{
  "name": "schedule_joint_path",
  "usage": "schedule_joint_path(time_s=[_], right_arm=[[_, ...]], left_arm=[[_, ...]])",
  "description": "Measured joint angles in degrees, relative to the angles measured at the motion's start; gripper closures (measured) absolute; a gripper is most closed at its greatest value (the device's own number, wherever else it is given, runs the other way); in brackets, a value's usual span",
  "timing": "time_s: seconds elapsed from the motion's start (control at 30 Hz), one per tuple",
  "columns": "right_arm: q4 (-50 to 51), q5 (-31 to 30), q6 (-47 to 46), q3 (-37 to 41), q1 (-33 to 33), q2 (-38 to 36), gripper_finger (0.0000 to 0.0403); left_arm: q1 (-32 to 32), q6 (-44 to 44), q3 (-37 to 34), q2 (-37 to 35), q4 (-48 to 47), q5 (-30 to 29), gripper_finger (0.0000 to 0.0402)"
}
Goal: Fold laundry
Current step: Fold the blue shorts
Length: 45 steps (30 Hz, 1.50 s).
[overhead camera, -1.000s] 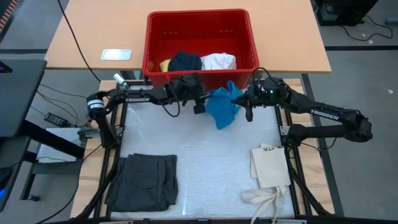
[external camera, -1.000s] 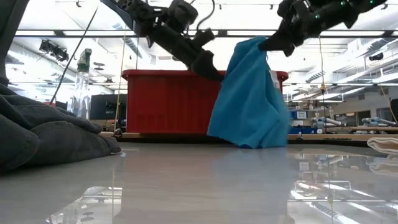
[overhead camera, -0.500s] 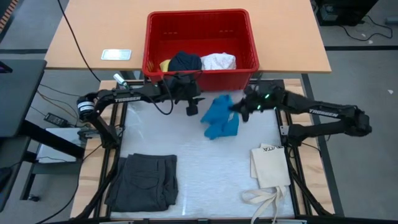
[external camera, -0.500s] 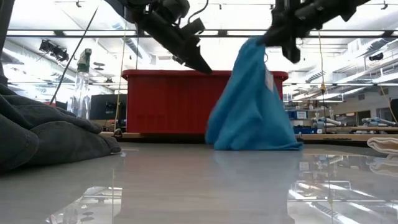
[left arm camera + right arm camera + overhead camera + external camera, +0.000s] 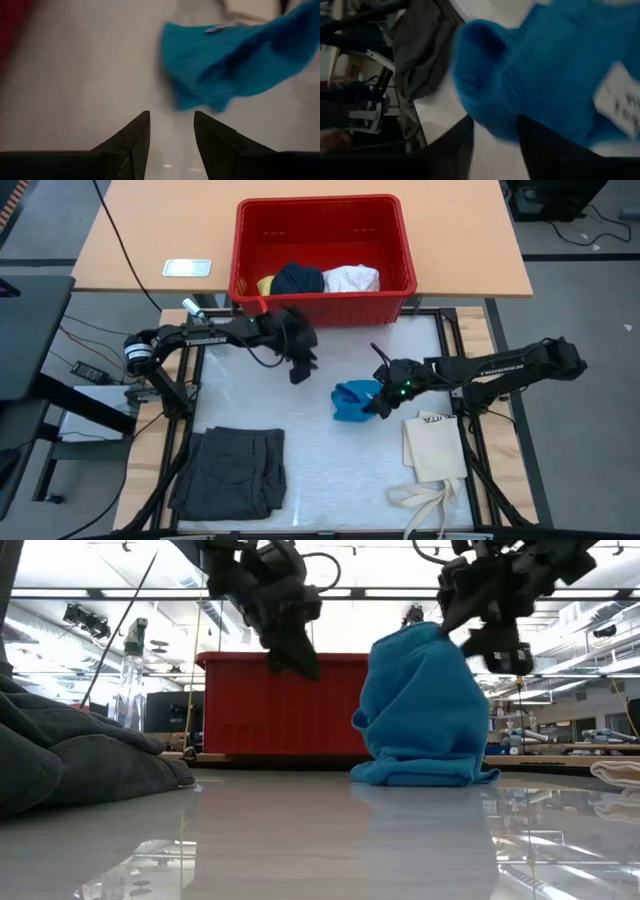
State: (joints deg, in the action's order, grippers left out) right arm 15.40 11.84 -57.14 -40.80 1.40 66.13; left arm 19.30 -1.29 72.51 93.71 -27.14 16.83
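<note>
A: White worktop [image 5: 320, 470] mid-frame, wooden desk [image 5: 150, 230] behind at the top. Blue cloth [image 5: 356, 399] is bunched in a heap right of centre, grey shorts [image 5: 232, 470] lower left.

B: Fingers?

A: Left gripper [image 5: 299, 370] hangs above centre, fingers parted, holding nothing. Right gripper [image 5: 381, 401] is at the heap's right edge; can't tell if it's grasping or released.

B: Risk?

A: Cloth is crumpled, so a blind pinch may catch several layers and the fold goes crooked. The tote bag [image 5: 435, 445] lies near; a sweep could snag its straps.

B: Containers?

A: Red basket [image 5: 322, 302], top centre: yellow [image 5: 265, 284], navy [image 5: 298, 279] and white [image 5: 352, 278] pieces inside.
</note>
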Motion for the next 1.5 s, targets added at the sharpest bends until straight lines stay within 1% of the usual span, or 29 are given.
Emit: schedule_joint_path(time_s=[0.07, 0.13, 0.2, 0.27, 0.33, 0.43, 0.53, 0.6, 0.7, 0.8, 0.87, 0.97, 1.07, 1.13, 1.23, 1.37, 1.43, 1.5], right_arm=[[2.36, 0.42, -3.77, 0.0, 1.83, -0.05, 0.0214], [4.9, 3.1, -5.5, 0.0, 4.08, 0.37, 0.0194], [5.94, 6.87, -5.68, 0.0, 6.46, 1.05, 0.0183], [7.41, 7.91, -5.09, 0.0, 8.28, 1.27, 0.0181], [8.64, 5.85, -4.73, 0.0, 9.18, 1.19, 0.0184], [9.1, 0.2, -1.83, 0.0, 8.19, 0.82, 0.0192], [8.59, -6.46, 5.04, 0.0, 6.01, 1.25, 0.0197], [7.28, -9.16, 11.89, 0.0, 3.89, 2.63, 0.0198], [2.0, -9.24, 23.24, -0.04, 0.33, 5.63, 0.0198], [-3.74, -9.0, 34.35, -1.64, -1.86, 9.6, 0.0198], [-4.95, -8.16, 41.36, -3.9, -3.03, 12.69, 0.0197], [-4.57, -5.9, 50.57, -8.33, -4.66, 18.15, 0.0195], [-2.0, -5.59, 57.45, -13.69, -6.19, 23.53, 0.0189], [0.59, -3.86, 61.13, -17.5, -7.49, 26.97, 0.0185], [5.5, 0.69, 64.12, -22.88, -9.51, 31.95, 0.0181], [14.24, 8.21, 64.8, -28.01, -11.66, 37.66, 0.0186], [17.15, 9.99, 64.97, -29.51, -12.02, 39.13, 0.0198], [19.22, 9.75, 65.28, -30.16, -12.17, 40.05, 0.0223]], left_arm=[[-2.01, 1.75, 0.0, 0.47, 0.31, 0.42, 0.0247], [-4.39, 3.18, 0.02, 0.98, 1.24, 0.48, 0.0247], [-6.85, 4.76, 0.02, 1.23, 2.03, 0.41, 0.0246], [-9.64, 6.11, 0.03, 1.25, 2.62, -0.81, 0.0246], [-12.36, 7.65, 0.13, 1.43, 2.59, -3.88, 0.0246], [-15.93, 11.04, 0.07, 1.9, 1.09, -7.86, 0.0246], [-19.07, 15.59, -1.54, 2.3, 2.74, -10.2, 0.0246], [-20.67, 19.26, -4.36, 2.31, 5.0, -10.57, 0.0246], [-22.51, 26.59, -9.26, 2.24, 8.56, -10.59, 0.0246], [-24.31, 33.97, -13.09, 2.08, 11.68, -11.29, 0.0246], [-25.63, 37.87, -14.05, 2.0, 12.26, -11.98, 0.0246], [-27.49, 40.62, -14.91, 1.93, 12.18, -12.1, 0.0246], [-29.18, 40.88, -14.97, 1.93, 12.32, -12.34, 0.0246], [-30.25, 40.94, -14.95, 1.93, 12.43, -12.98, 0.0246], [-31.63, 39.83, -14.95, 1.93, 12.16, -14.48, 0.0246], [-32.51, 38.81, -14.95, 1.93, 12.03, -15.09, 0.0246], [-32.49, 39.41, -14.95, 1.93, 12.06, -15.13, 0.0246], [-32.44, 39.51, -14.95, 1.93, 12.1, -15.31, 0.0246]])
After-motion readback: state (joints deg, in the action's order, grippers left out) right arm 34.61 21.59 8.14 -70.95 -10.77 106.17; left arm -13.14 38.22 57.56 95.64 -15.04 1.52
